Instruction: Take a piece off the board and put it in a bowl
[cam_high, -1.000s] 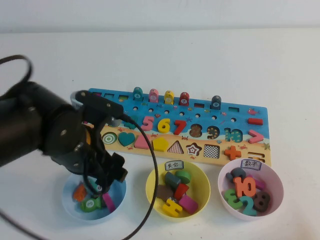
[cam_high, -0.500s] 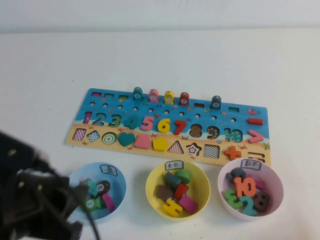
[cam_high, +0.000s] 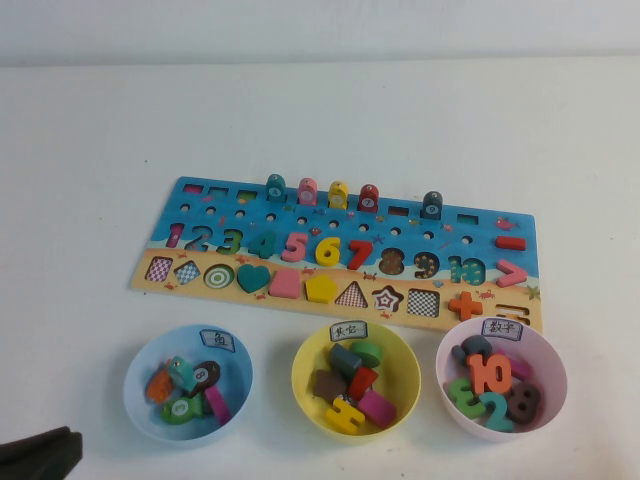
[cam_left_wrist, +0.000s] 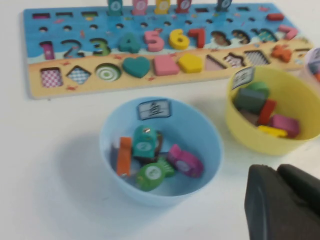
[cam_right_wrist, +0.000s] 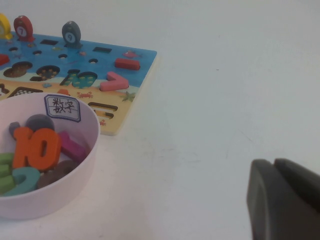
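Note:
The teal-green fish piece lies in the light blue bowl among several other fish pieces. Beyond the bowls lies the long board, with numbers and shapes set in it. My left gripper is pulled back to the near left corner, short of the blue bowl, shut and empty. My right gripper hovers over bare table to the right of the pink bowl, fingers pressed together with nothing between them. It is out of the high view.
A yellow bowl of shape pieces and a pale pink bowl of number pieces stand in a row with the blue bowl. Several upright fish pieces stand along the board's far edge.
My left arm has drawn back from over the blue bowl toward the near left corner, and its gripper has gone from open to shut. The teal piece stays in the bowl.

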